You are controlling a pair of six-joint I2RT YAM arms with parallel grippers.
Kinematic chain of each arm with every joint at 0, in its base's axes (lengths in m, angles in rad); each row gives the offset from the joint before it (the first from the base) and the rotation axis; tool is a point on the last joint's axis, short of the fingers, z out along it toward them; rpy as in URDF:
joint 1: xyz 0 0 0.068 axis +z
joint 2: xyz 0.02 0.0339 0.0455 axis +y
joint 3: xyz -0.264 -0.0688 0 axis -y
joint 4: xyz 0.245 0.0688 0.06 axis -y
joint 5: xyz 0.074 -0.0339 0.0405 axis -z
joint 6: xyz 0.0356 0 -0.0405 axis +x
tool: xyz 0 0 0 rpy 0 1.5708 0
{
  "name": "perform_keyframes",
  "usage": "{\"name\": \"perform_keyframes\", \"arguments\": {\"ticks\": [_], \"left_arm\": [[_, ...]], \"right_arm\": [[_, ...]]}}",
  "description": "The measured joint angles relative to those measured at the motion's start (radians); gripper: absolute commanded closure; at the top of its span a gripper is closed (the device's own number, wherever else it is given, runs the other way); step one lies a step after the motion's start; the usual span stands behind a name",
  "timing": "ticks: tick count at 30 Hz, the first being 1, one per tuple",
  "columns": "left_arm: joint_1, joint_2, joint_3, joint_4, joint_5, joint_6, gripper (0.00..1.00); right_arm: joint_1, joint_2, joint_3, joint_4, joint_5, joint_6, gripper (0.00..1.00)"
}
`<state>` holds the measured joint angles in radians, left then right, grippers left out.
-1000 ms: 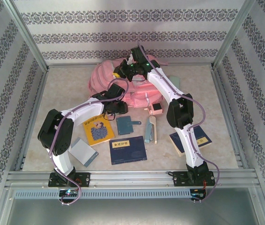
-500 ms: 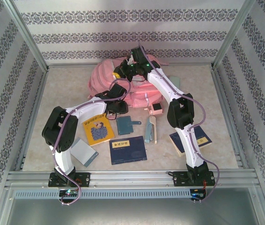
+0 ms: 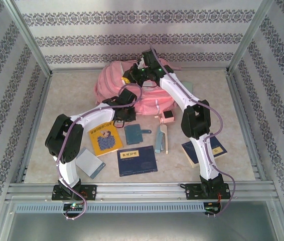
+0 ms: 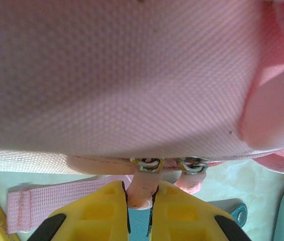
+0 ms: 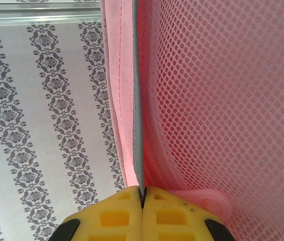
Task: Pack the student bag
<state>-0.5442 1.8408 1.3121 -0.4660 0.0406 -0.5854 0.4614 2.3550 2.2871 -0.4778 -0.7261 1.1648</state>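
The left hand pinches a pink tab hanging off the bag. The right hand is pressed together on the bag's upper edge.

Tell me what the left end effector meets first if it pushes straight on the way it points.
The student bag: its pink fabric stands right ahead, just past the pull tab pinched by the left end effector. It looks close, though depth is unclear.
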Motion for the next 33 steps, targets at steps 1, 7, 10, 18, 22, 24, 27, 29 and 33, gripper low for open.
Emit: {"name": "perform_keyframes", "arguments": {"ticks": [1,7,10,18,22,24,27,29,33], "left_arm": [[0.000,-0.001,0.000,-0.002,-0.001,0.007,1.00],[0.000,-0.031,-0.001,-0.023,-0.019,0.051,1.00],[0.002,-0.052,-0.001,-0.024,-0.031,0.066,1.00],[0.032,-0.092,-0.023,-0.047,-0.048,0.100,1.00],[0.055,-0.115,-0.041,-0.050,-0.053,0.115,1.00],[0.068,-0.136,-0.059,-0.052,-0.053,0.118,1.00],[0.088,-0.170,-0.081,-0.058,-0.053,0.123,1.00],[0.106,-0.193,-0.096,-0.062,-0.053,0.123,1.00],[0.177,-0.258,-0.135,-0.071,-0.049,0.123,1.00]], "right_arm": [[-0.002,0.000,-0.001,-0.003,0.000,-0.011,1.00],[-0.011,-0.003,-0.001,-0.043,0.001,-0.087,1.00],[-0.017,-0.005,-0.001,-0.080,0.000,-0.132,1.00],[-0.027,-0.016,-0.001,-0.154,0.001,-0.230,1.00],[-0.030,-0.018,0.003,-0.183,0.004,-0.264,1.00],[-0.034,-0.018,0.008,-0.202,0.005,-0.285,1.00],[-0.037,-0.019,0.018,-0.227,0.010,-0.320,1.00],[-0.039,-0.018,0.028,-0.248,0.020,-0.344,1.00],[-0.040,-0.019,0.056,-0.300,0.055,-0.397,1.00]]}}
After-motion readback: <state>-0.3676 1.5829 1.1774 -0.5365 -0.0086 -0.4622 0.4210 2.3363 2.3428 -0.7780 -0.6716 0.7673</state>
